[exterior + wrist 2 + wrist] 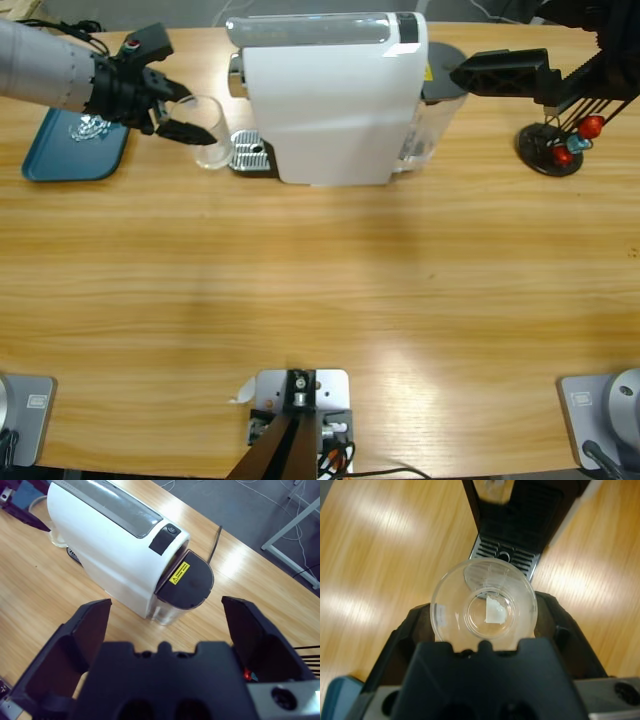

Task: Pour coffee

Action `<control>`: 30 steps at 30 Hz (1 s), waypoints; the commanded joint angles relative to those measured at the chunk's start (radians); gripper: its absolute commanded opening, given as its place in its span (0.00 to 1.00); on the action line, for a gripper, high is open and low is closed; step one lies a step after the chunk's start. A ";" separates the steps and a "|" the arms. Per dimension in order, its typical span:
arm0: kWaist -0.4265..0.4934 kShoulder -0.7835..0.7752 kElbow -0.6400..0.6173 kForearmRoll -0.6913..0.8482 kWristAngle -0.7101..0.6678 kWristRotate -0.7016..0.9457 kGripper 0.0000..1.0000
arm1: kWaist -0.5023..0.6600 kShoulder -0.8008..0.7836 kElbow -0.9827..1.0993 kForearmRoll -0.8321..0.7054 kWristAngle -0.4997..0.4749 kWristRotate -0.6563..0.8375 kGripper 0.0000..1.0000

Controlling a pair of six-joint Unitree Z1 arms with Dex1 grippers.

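A clear empty glass (212, 148) stands upright on the table, just left of the ribbed metal drip tray (250, 152) of the white coffee machine (330, 100). My left gripper (198, 116) reaches in from the upper left and is shut on the glass. The left wrist view looks down into the glass (485, 605), held between the jaws of my left gripper (485, 619), with the drip tray (505, 557) just beyond it. My right gripper (500, 72) hovers open by the machine's black rear lid (442, 62). In the right wrist view my right gripper (167, 608) holds nothing above the lid (187, 582).
A blue tray (60, 160) with a shiny crumpled item (90, 126) lies at the far left behind the left arm. A black stand (548, 150) holding red and blue capsules sits at the right. The front half of the wooden table is bare.
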 commanded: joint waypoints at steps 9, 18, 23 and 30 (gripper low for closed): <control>-0.071 0.154 -0.107 0.004 -0.011 -0.012 0.20 | -0.012 0.010 0.060 -0.013 -0.002 -0.012 1.00; -0.090 0.140 -0.071 0.007 -0.011 -0.016 0.20 | -0.012 0.007 0.068 -0.025 -0.002 -0.010 1.00; -0.090 0.147 -0.081 0.007 0.003 -0.018 0.43 | -0.012 -0.001 0.077 -0.025 -0.002 -0.010 1.00; -0.089 0.125 -0.054 0.022 0.028 -0.038 0.99 | -0.012 -0.001 0.074 -0.026 -0.001 -0.010 1.00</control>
